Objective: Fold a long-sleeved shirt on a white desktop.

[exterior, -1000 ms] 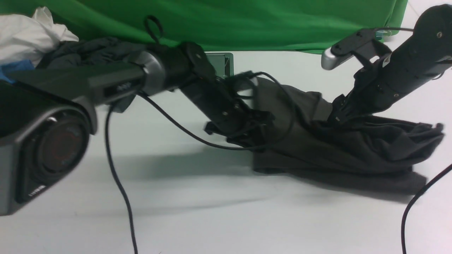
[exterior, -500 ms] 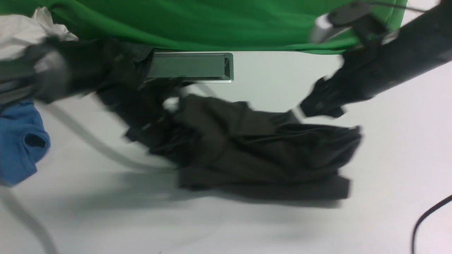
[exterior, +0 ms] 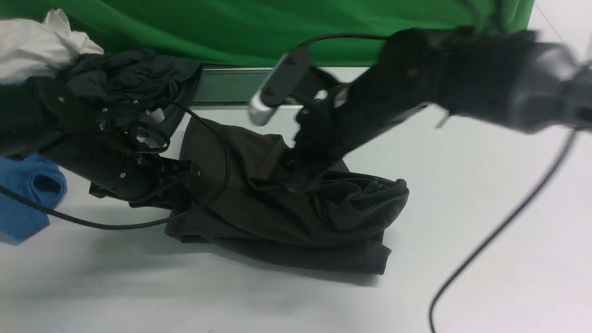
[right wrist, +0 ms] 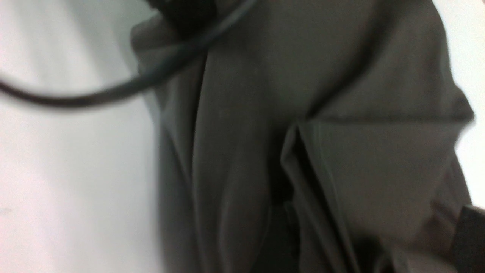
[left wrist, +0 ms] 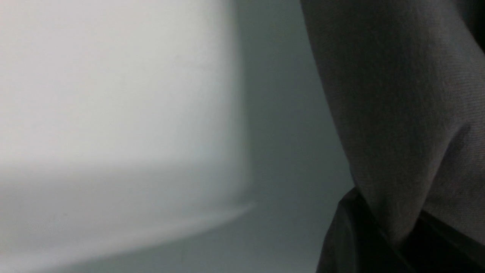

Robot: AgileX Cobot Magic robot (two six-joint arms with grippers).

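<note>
the white table (exterior: 462, 208) fills most of my front view, with the green backdrop (exterior: 277, 27) hanging along its far edge. the long-sleeved shirt (exterior: 277, 208) lies bunched in a dark heap near the middle of the table, a ribbed edge on its near right corner. my right arm (exterior: 416, 92) reaches in over it from the right, blurred. my left arm (exterior: 83, 148) lies low at the left. a charcoal garment (exterior: 134, 74), a white cloth (exterior: 32, 46) and a blue shirt (exterior: 23, 194) sit at the far left. the grey hatch (exterior: 226, 85) shows behind the heap. the left claw (exterior: 187, 172) is clamped tight on the shirt's left edge. the right claw (exterior: 296, 182) stands spread wide, tips at the middle folds; whether they touch the cloth i cannot tell.
</note>
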